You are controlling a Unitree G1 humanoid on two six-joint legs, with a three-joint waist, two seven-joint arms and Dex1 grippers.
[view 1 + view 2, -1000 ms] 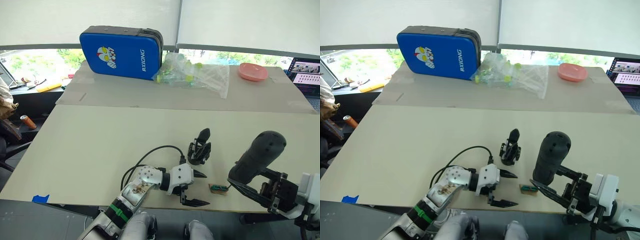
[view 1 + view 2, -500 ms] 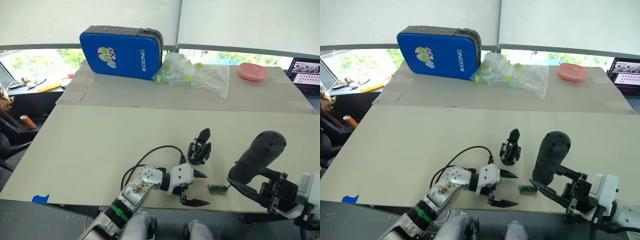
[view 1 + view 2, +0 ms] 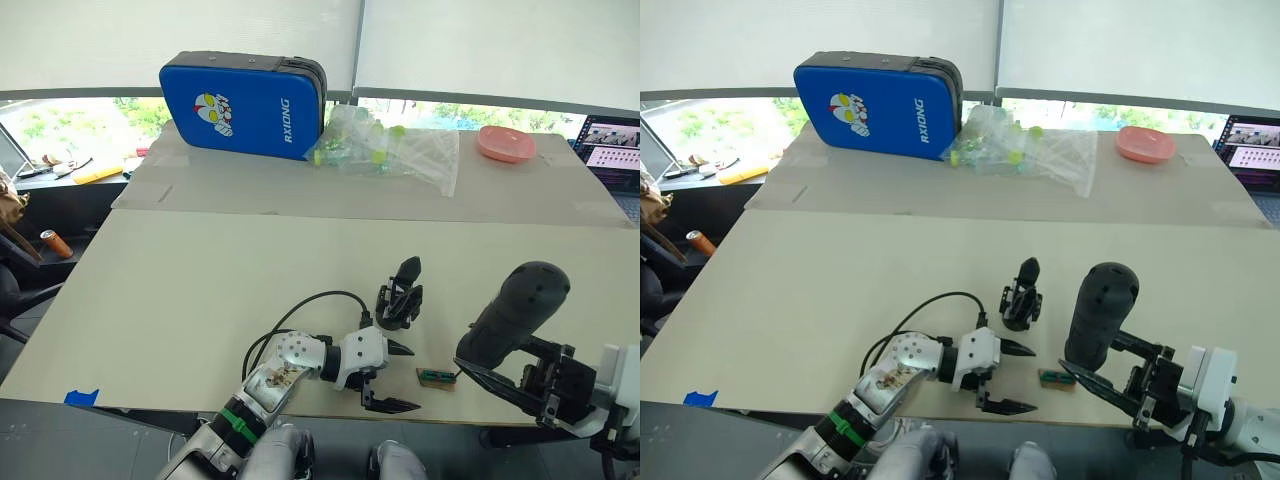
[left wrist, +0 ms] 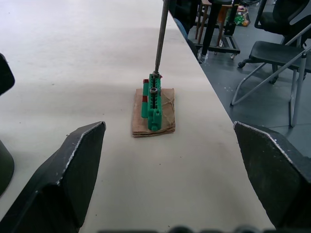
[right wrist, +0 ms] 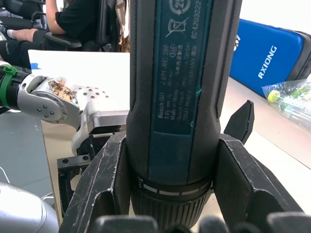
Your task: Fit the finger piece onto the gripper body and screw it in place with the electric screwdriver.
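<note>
Right tool [image 5: 167, 213]: I hold it clamped on the electric screwdriver [image 3: 512, 315], bit down on a green screw holder [image 4: 151, 104], probably picking up a screw.
Left tool [image 3: 393, 378]: fingers apart, empty, beside the holder.
Gripper body [image 3: 400, 297]: upright, just beyond the left tool.
Bench [image 3: 200, 290]: pale, near edge close.
Room: blue case [image 3: 243, 105], windows behind.

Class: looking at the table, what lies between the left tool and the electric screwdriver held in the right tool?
A small green block on a brown paper scrap lies between the left tool and the thick black cylindrical electric screwdriver; its thin metal bit touches the block, seen in the left wrist view.
</note>
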